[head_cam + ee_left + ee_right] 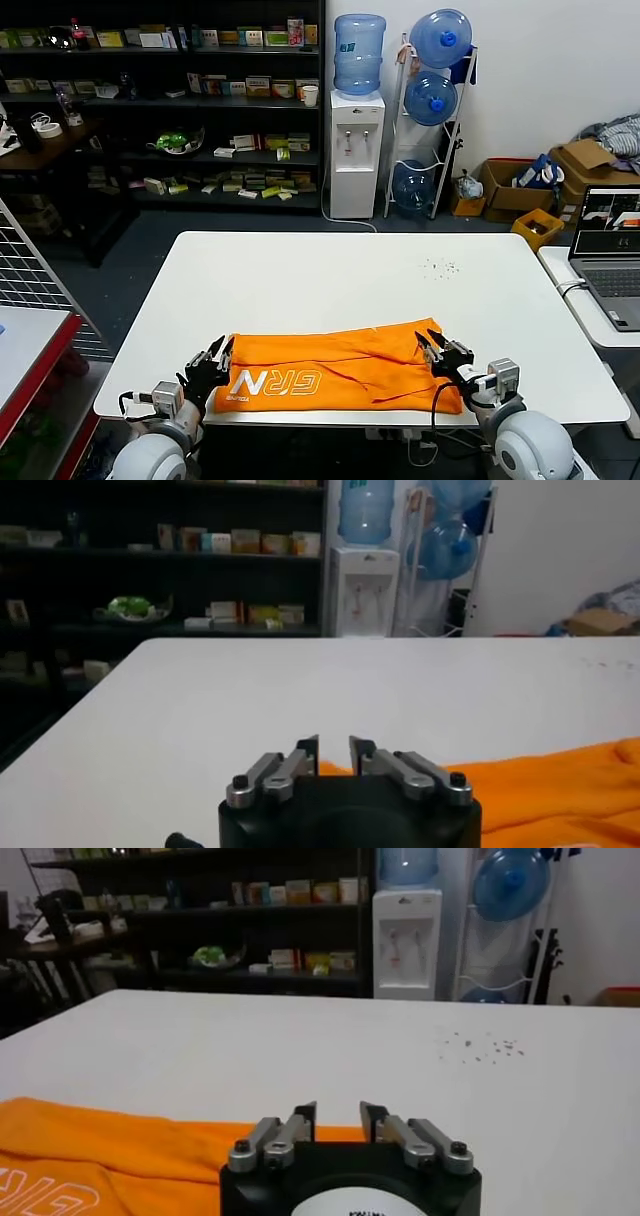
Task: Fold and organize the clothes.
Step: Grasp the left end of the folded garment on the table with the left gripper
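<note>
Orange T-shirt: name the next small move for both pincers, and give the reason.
Probably lift both pincers clear and back off. The left pincer and right pincer stand open at the ends of the orange T-shirt, holding nothing, and it lies folded into a long band on the white table, so another fold can be lined up.

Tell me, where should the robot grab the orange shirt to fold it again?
Probably the two short ends of the orange T-shirt. It lies as a long flat band along the table's near edge, so each end can be pinched from the robot's side. The left gripper and right gripper sit there, open, holding nothing.
</note>
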Robot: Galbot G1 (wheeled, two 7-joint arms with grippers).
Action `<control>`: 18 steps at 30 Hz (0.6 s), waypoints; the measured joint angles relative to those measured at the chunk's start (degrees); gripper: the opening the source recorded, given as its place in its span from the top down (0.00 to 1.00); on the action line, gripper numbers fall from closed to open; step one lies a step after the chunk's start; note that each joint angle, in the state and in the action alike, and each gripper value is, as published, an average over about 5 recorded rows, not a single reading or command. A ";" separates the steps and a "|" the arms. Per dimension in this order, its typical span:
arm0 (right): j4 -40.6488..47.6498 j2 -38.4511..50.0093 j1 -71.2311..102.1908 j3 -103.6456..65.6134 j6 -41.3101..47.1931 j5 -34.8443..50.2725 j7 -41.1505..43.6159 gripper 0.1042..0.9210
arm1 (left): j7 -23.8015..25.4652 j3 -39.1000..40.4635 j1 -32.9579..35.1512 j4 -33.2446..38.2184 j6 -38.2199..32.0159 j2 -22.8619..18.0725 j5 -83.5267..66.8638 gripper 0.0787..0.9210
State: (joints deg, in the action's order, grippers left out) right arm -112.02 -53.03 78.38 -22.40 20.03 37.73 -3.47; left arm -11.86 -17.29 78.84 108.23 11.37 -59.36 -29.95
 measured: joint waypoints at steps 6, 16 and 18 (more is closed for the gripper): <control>-0.29 -0.66 2.44 -2.00 -0.90 -0.85 0.82 0.33 | 0.81 -0.65 1.42 -0.93 -0.82 -1.21 0.91 0.46; -0.60 -2.49 4.37 -3.26 -1.29 -2.01 1.11 0.12 | 2.47 -1.01 0.64 -4.87 -2.89 -4.95 1.87 0.16; -0.63 -2.70 4.53 -3.45 -1.31 -2.12 1.12 0.12 | 2.64 -0.79 0.59 -5.79 -3.24 -5.52 1.96 0.13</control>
State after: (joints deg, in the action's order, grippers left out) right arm -112.64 -55.72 82.91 -25.85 18.72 35.61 -2.35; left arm -9.21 -18.07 79.43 102.44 8.13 -64.88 -27.99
